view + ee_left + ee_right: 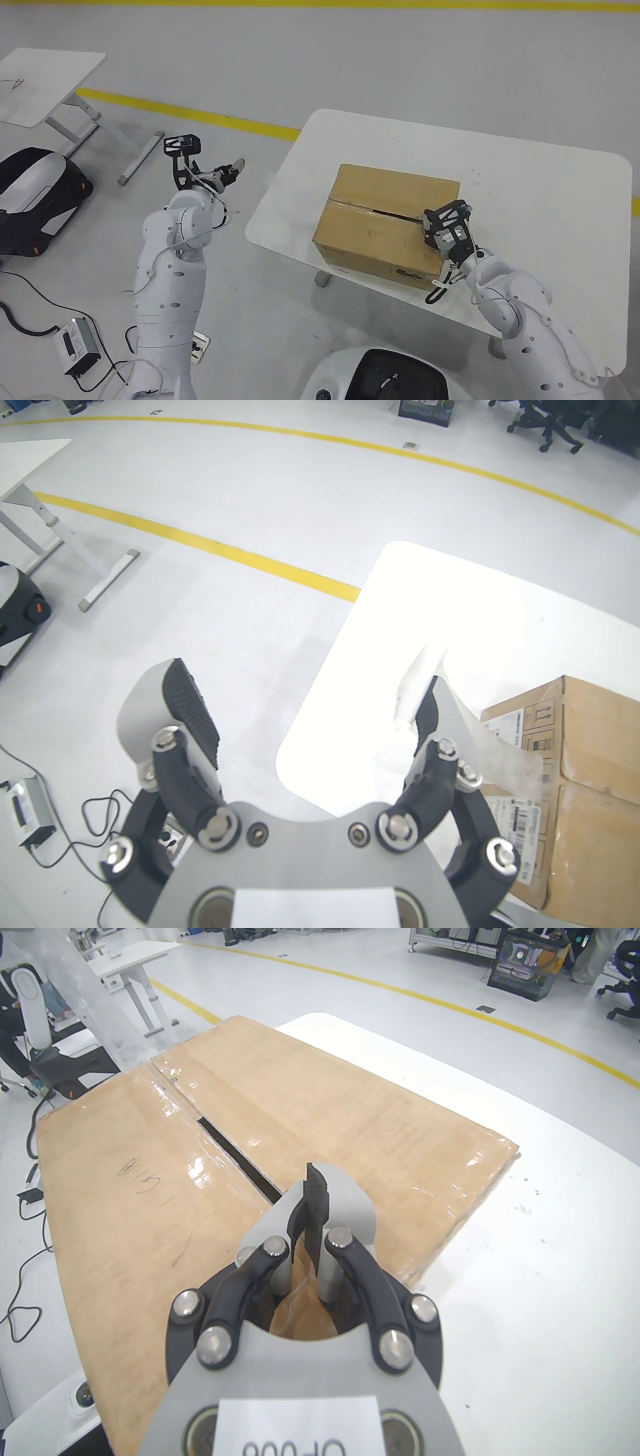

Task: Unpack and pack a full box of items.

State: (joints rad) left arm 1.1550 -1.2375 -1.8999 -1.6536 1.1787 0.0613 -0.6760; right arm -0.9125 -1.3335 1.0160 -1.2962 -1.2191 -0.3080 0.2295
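A brown cardboard box (385, 225) lies on the white table (560, 200), its flaps down, with a dark slit (235, 1153) open along the taped centre seam. My right gripper (315, 1183) is shut above the near end of that seam (447, 228). Shiny brown material sits under its fingers; I cannot tell whether it is pinched. My left gripper (305, 685) hangs open over the floor beyond the table's left edge (207, 160). A strip of clear tape (422, 680) clings to one of its fingers and trails towards the box (575, 760).
Bare tabletop lies right of and behind the box. On the floor to the left are a second white table (45, 85), a black-and-white machine base (35, 195), a small power box with cables (75, 340) and a yellow line (190, 115).
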